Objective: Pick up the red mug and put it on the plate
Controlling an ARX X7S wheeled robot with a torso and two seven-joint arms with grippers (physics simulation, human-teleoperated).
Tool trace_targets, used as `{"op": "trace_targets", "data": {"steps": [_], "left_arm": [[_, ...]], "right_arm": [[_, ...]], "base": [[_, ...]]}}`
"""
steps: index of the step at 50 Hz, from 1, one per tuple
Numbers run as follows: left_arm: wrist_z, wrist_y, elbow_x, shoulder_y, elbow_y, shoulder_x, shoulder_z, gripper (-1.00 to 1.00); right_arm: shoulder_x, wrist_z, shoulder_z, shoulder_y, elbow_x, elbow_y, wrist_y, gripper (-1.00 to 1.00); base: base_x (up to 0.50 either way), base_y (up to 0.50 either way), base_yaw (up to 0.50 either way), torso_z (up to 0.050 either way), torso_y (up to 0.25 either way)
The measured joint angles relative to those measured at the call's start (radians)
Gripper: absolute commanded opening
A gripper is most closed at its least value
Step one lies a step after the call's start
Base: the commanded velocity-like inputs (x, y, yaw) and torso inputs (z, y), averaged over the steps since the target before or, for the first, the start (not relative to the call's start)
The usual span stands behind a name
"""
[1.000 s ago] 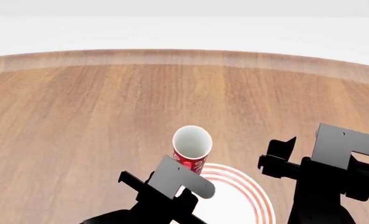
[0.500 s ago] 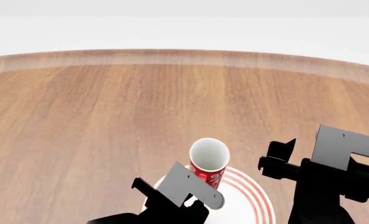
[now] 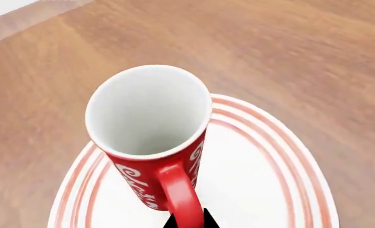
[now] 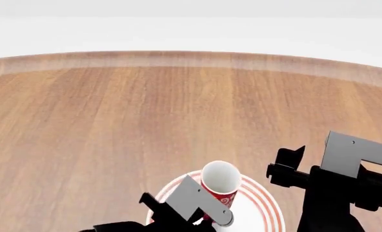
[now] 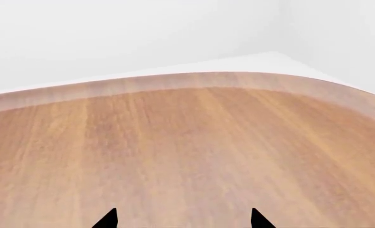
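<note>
The red mug [image 4: 219, 188] with white swirls and a white inside is upright over the plate [image 4: 258, 203], a white plate with red rings at the near table edge. In the left wrist view the mug [image 3: 151, 137] fills the middle, its red handle [image 3: 181, 194] between my two black fingertips [image 3: 171, 222]. My left gripper [image 3: 187, 222] is shut on the handle; in the head view it [image 4: 200, 212] is mostly hidden under its grey bracket. Whether the mug's base touches the plate [image 3: 263, 190] I cannot tell. My right gripper [image 5: 182, 219] is open and empty, off to the right of the plate [image 4: 287, 166].
The round wooden table [image 4: 113, 121] stretches far ahead and to both sides, with its curved far edge [image 4: 191, 57] against a white background. The right wrist view shows only bare wood [image 5: 174, 152] and the table's far rim.
My left gripper has carried the red mug towards me and to the right, from the plate's far edge to over the plate, and lower. The right arm has not moved.
</note>
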Motion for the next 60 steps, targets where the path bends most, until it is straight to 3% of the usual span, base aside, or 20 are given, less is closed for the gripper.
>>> {"op": "trace_targets", "data": {"steps": [45,46,60], "left_arm": [[0.073,-0.099,-0.035,-0.004,-0.034,0.001,-0.018,-1.00],[0.073,-0.100,-0.035,-0.005,-0.034,0.001,-0.018,1.00],[0.069,-0.113,-0.054,-0.004,-0.037,0.001,-0.008,1.00]], "right_arm": [[0.004,-0.001,-0.012,0.001,0.010,0.046,-0.037,1.00],[0.004,-0.001,-0.012,0.001,0.011,0.047,-0.037,1.00],[0.006,0.002,-0.015,-0.004,0.015,0.047,-0.043,1.00]], "base": [[0.00,0.00,0.00,0.000,0.000],[0.00,0.00,0.00,0.000,0.000],[0.00,0.00,0.00,0.000,0.000]]}}
